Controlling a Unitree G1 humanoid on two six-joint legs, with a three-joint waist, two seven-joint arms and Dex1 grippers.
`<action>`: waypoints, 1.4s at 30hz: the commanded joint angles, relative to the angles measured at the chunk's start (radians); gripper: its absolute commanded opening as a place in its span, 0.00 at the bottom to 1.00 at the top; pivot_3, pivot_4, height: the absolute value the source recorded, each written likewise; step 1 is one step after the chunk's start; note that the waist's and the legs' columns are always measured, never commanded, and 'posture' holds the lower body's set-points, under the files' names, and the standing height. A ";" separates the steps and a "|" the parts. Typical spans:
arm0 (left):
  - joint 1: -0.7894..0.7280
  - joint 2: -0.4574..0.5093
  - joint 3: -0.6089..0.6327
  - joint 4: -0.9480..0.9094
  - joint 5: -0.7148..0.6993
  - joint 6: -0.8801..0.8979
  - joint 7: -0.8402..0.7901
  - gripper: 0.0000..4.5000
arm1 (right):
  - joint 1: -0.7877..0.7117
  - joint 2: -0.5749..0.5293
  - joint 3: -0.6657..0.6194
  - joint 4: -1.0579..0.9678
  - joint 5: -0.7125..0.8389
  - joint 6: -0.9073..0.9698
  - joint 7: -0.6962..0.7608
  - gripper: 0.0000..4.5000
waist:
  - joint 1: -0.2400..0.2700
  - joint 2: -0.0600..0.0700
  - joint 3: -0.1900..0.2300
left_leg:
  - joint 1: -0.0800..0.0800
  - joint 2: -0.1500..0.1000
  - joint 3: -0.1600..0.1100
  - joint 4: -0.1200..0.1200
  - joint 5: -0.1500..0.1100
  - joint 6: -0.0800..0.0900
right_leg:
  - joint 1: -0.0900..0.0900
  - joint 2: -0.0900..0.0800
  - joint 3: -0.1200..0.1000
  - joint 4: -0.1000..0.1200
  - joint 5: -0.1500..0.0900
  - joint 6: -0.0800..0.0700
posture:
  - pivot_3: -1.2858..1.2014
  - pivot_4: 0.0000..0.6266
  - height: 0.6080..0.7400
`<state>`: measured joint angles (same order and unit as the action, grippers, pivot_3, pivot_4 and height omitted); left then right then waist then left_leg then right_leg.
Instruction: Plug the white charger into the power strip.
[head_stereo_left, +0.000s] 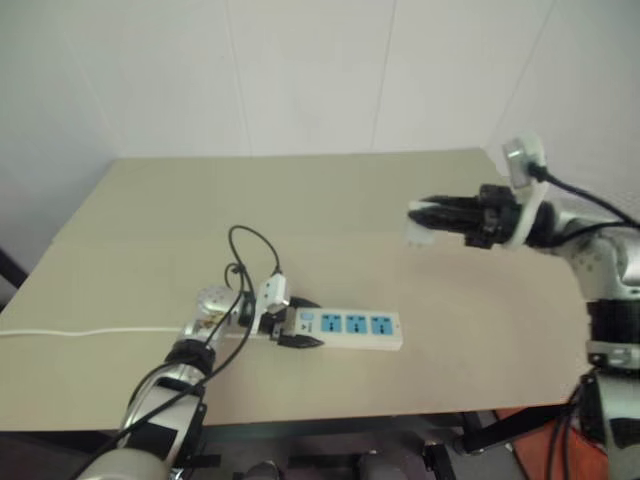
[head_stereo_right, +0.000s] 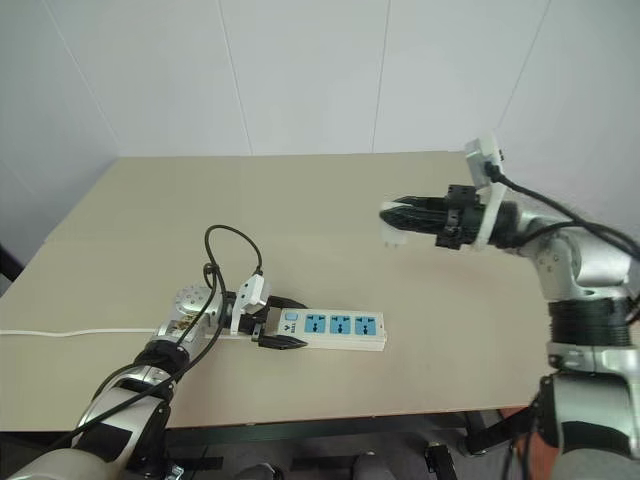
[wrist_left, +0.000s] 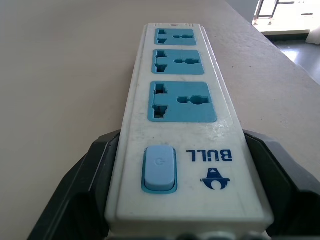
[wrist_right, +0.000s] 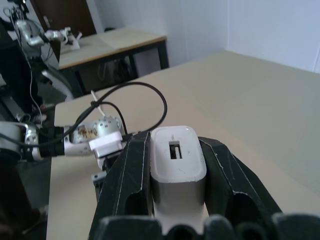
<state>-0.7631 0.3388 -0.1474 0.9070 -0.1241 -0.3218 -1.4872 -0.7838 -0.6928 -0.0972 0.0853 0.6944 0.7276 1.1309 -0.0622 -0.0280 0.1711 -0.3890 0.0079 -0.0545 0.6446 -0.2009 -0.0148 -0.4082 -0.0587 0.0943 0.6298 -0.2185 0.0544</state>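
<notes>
Open tabletop round the strip, one end taken up

The table is bare beyond, in front of and to the right of the strip; its 3 sockets face up with nothing over them; the left gripper straddles the switch end, a finger on each side, closing off that end; a black cable loops up just behind it; the right gripper, clamped on the charger, is well above the table, apart from the strip.

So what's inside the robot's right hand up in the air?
The small white cube-shaped charger sits pinched in the right hand, a slot in its end showing. Its prongs are hidden, so I can't see them.
</notes>
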 joint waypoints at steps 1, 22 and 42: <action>0.013 0.012 -0.013 -0.009 0.021 0.014 0.003 0.73 | 0.044 0.062 -0.014 -0.092 0.010 -0.040 -0.057 0.26 | 0.000 0.000 0.000 | 0.000 0.000 0.000 0.000 0.000 0.000 | 0.000 0.000 0.000 0.000 0.000 0.000 | 0.52 0.24 1.00; 0.061 0.018 -0.016 -0.082 0.014 0.061 0.015 0.73 | 0.197 0.271 0.226 -0.075 -0.245 -0.379 -0.032 0.26 | -0.005 0.000 0.000 | 0.000 0.000 0.000 0.000 0.000 0.000 | -0.001 0.001 0.000 -0.001 0.000 0.001 | 0.52 0.24 1.00; 0.081 0.020 -0.016 -0.117 0.011 0.084 0.026 0.73 | 0.211 0.366 0.261 0.080 -0.339 -0.547 -0.021 0.26 | -0.005 0.000 0.000 | 0.000 0.000 0.000 0.000 0.000 0.000 | 0.000 0.001 0.000 -0.001 0.000 0.001 | 0.52 0.24 1.00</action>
<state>-0.7037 0.3489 -0.1469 0.7966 -0.1286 -0.2426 -1.4633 -0.5683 -0.3263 0.1720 0.1780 0.3557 0.2123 1.1018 -0.0671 -0.0281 0.1711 -0.3891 0.0084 -0.0543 0.6447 -0.2009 -0.0148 -0.4086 -0.0579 0.0941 0.6290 -0.2184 0.0552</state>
